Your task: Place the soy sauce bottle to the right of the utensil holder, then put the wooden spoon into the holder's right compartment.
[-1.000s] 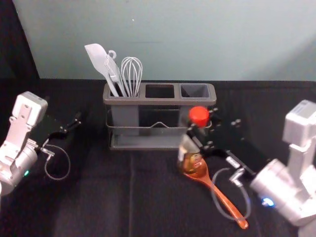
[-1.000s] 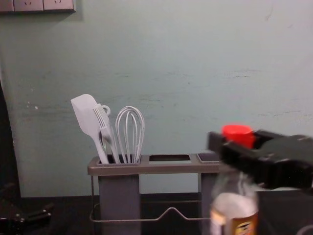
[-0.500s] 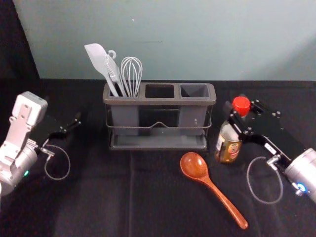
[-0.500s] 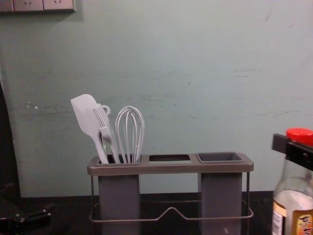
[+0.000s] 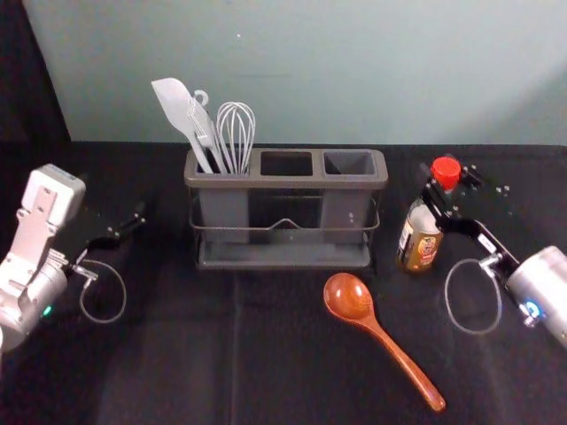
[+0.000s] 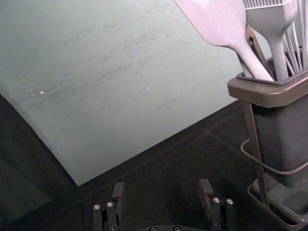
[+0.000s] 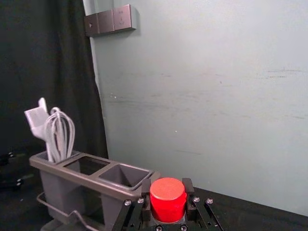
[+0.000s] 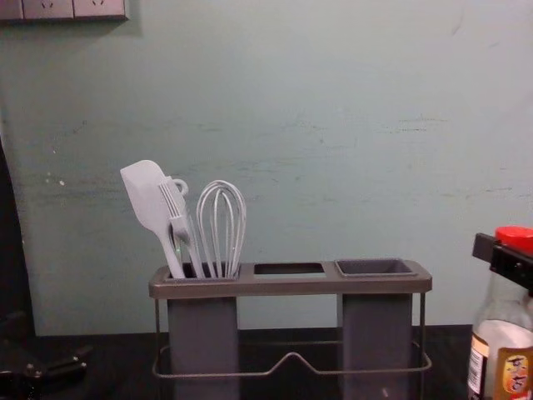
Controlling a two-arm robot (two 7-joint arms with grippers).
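My right gripper [image 5: 449,188] is closed around the neck of the soy sauce bottle [image 5: 420,237], just under its red cap, right of the utensil holder [image 5: 285,181]. The bottle is roughly upright; whether its base touches the table I cannot tell. In the right wrist view, the right gripper [image 7: 167,195] has a finger on each side of the red cap [image 7: 168,198]. The wooden spoon [image 5: 352,299] lies in front of the holder, bowl toward it, handle slanting to the near right. My left gripper [image 5: 133,221] is parked at the left; in the left wrist view, the left gripper [image 6: 162,190] is open.
A white spatula [image 5: 175,106], a brush and a whisk [image 5: 236,133] stand in the holder's left compartment. Its middle and right compartments [image 5: 349,163] hold nothing visible. Behind the dark table [image 5: 159,354] rises a pale wall.
The right gripper has carried the bottle from in front of the holder's right end out to the right, lately a little farther back too. The spoon's bowl is now uncovered. The left arm stays still.
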